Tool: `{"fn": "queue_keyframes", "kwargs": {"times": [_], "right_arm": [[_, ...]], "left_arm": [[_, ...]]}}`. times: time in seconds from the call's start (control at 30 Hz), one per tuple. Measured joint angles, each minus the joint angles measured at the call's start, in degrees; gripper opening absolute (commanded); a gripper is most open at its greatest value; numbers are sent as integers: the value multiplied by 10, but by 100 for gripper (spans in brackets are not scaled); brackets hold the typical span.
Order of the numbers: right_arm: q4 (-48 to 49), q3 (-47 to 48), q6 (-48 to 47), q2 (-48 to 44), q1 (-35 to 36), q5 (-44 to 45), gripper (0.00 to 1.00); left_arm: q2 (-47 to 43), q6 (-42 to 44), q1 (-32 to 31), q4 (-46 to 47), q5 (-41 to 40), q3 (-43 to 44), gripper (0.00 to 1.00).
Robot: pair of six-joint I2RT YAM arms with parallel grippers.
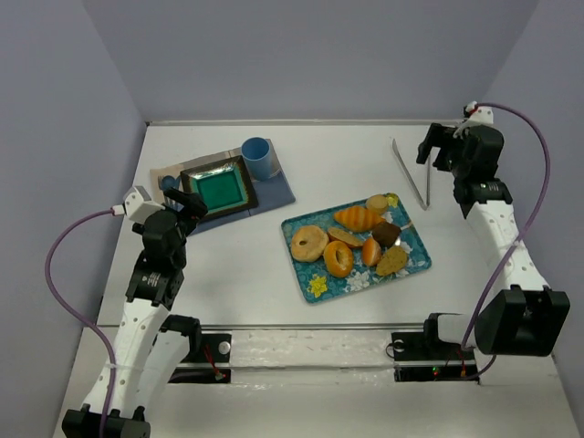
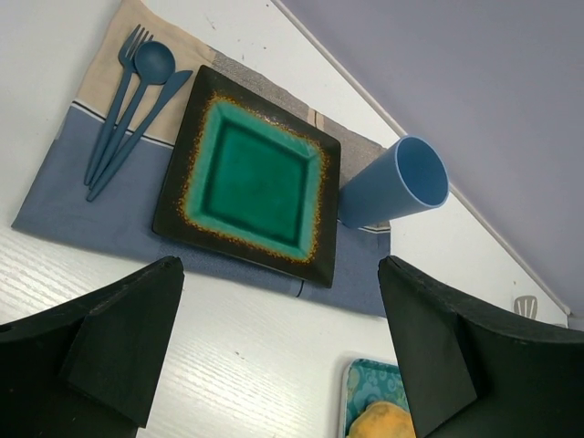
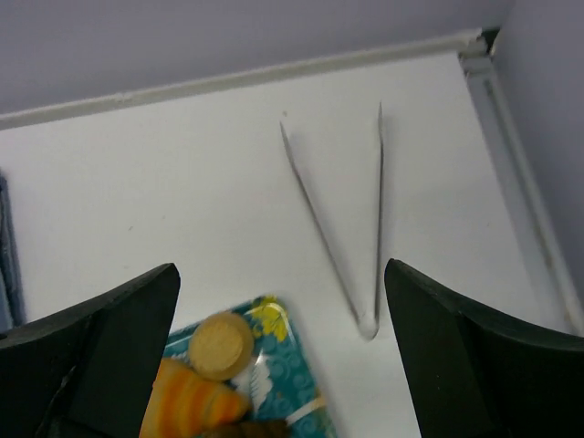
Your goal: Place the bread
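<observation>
The bread [image 1: 338,259] is lying on the tray [image 1: 349,285] toward its near edge, just beside the paler bagel [image 1: 309,243] and crowded by other pastries. The left gripper [image 1: 190,206] is hanging wide open, holding nothing, over the desk [image 1: 237,265] at the near edge of the placemat [image 1: 274,192], which is carrying the green plate [image 1: 219,190], cup [image 1: 257,158] and cutlery [image 2: 128,100]. The right gripper [image 1: 439,146] is hovering open and empty near the tongs [image 1: 411,173], which are lying on the desk beyond the tray.
</observation>
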Motion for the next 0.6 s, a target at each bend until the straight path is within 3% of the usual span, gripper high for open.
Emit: {"fn": "queue_keyframes", "kwargs": {"times": [0.27, 0.6], "right_arm": [[-44, 124, -262, 134, 0, -53, 100], [-102, 168, -348, 324, 0, -21, 100]], "left_arm": [[-5, 0, 0, 0, 0, 0, 99], [2, 0, 0, 0, -3, 0, 99]]}}
